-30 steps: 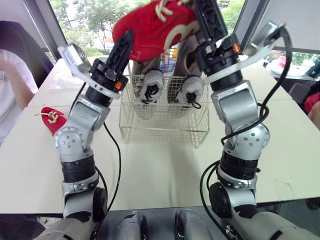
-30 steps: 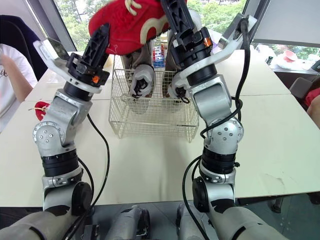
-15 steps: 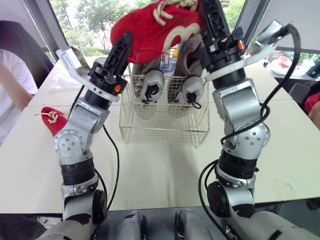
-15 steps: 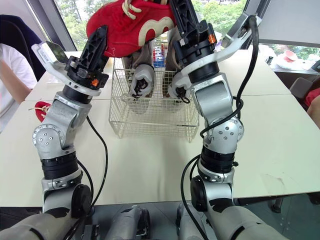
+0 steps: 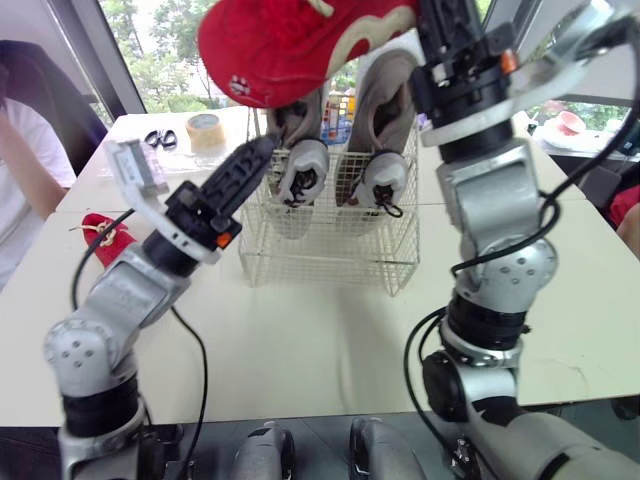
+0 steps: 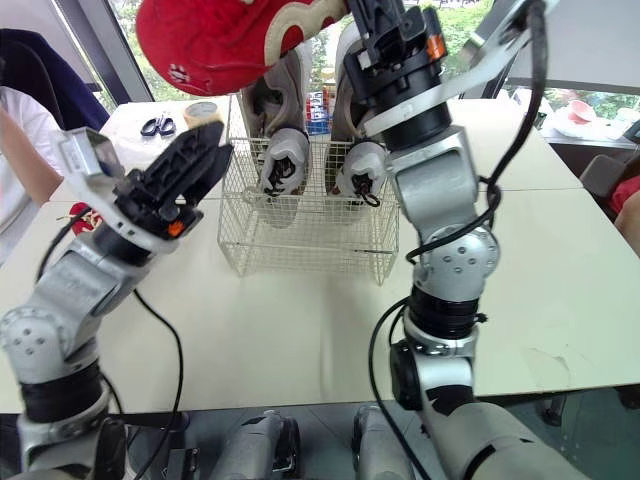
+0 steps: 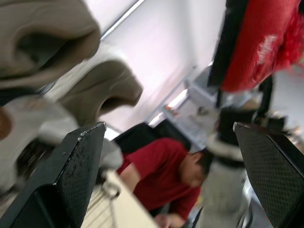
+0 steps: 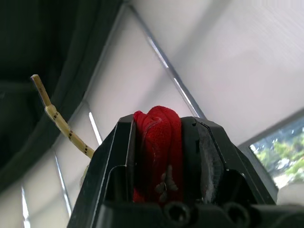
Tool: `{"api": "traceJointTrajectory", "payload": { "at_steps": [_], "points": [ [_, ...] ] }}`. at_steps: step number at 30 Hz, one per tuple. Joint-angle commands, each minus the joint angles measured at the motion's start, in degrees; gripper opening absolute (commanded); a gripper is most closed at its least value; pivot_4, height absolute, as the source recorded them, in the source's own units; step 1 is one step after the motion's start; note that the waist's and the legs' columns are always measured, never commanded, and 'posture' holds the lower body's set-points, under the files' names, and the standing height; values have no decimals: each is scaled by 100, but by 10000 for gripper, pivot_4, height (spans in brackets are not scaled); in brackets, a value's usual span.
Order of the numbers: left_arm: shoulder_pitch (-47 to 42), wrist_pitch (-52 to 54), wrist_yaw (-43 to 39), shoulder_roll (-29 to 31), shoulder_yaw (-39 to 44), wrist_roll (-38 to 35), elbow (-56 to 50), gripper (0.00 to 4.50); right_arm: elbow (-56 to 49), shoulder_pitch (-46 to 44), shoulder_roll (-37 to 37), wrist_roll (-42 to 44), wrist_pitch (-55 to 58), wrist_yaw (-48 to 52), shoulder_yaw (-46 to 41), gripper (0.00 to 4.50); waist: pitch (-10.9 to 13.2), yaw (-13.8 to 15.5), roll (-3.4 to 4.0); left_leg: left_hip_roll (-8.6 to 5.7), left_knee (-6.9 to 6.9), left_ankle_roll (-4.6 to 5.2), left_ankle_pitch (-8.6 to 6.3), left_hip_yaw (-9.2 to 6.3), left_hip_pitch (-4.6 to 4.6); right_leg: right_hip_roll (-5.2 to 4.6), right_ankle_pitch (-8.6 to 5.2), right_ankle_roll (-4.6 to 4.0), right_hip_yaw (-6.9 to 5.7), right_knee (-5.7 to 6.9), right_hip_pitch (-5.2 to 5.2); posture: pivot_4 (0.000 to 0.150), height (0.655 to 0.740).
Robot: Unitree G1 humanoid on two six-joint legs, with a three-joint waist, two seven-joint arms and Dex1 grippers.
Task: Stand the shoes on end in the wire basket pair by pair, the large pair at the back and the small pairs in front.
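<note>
A small red shoe (image 5: 285, 45) with a cream stripe hangs high over the wire basket (image 5: 330, 255), my right gripper (image 8: 157, 142) shut on its edge. Two grey shoes (image 5: 300, 165) (image 5: 381, 175) stand on end at the back of the basket. My left gripper (image 5: 255, 155) is lower, by the basket's left front corner, open with nothing between its fingers (image 7: 71, 180). A small red shoe (image 5: 103, 236) with a cream lace lies on the table at the left.
A tape roll (image 5: 205, 130) and scissors (image 5: 160, 138) lie on the far table behind the basket's left side. A person in white (image 5: 20, 170) sits at the left edge, and a person in red (image 5: 628, 205) is at the right edge.
My left gripper opened, let go of the small red shoe and dropped beside the basket. The right gripper shut on the shoe and raised it.
</note>
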Motion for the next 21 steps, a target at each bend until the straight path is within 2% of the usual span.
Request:
{"api": "traceJointTrajectory", "payload": {
  "at_steps": [1, 3, 4, 5, 7, 12, 17, 21],
  "points": [
    [625, 260, -622, 513, 241, 398, 51, 44121, -304, -146, -375, -625, 460, 424, 695, 13047, 0, -21, 4, 1, -1, -1, 0, 2, 3, 1, -2, -2, 0, 0, -1, 1500, 7400],
    [1169, 237, -1241, 827, 243, 1328, 173, 44121, 1366, -668, -2585, 339, 1416, 2030, -844, 13047, 11, 26, 8, 6, -5, -3, 1, 6, 0, 7, -11, -18, -2, 4, -10, 1500, 7400],
    [1348, 197, -1441, 931, 220, 1722, 198, 44121, 1973, -850, -3359, 567, 1698, 2667, -1254, 13047, 21, 128, 0, 2, -5, -5, 3, 3, -15, 6, -13, -22, -3, 0, -18, 1500, 7400],
    [1479, 139, -1628, 964, 215, 1946, 197, 44121, 2398, -998, -3811, 698, 1828, 3055, -1431, 13047, 26, 212, -5, -7, 6, -3, 3, -3, -30, -1, -20, -34, -8, -9, -24, 1500, 7400],
    [1679, 26, -1927, 925, 210, 2149, 105, 44121, 2729, -1158, -3962, 719, 1900, 3325, -1374, 13047, 24, 295, 8, -6, -14, 8, 4, -4, -47, 1, -12, -49, -9, -88, -37, 1500, 7400],
    [2175, -144, -2308, 670, 13, 2680, -292, 44121, 2801, -1195, -3812, 622, 2159, 3535, -1509, 13047, 11, -9, 12, 21, -18, 16, -39, 37, -54, 1, -7, -36, 10, -84, -30, 1500, 7400],
    [2308, -234, -1836, 535, -120, 3351, -531, 44121, 2675, -1047, -3925, 591, 2377, 3623, -1595, 13047, 17, 52, 22, 23, -24, -3, -24, 35, -67, 14, 3, -19, 7, -59, -60, 1500, 7400],
    [2498, -413, -1797, 574, 37, 3802, -892, 44121, 2409, -784, -4392, 392, 2710, 4156, -1411, 13047, 16, 113, 22, 21, -12, 0, -25, 32, -76, 12, -5, -33, 6, -66, -60, 1500, 7400]
  ]
}}
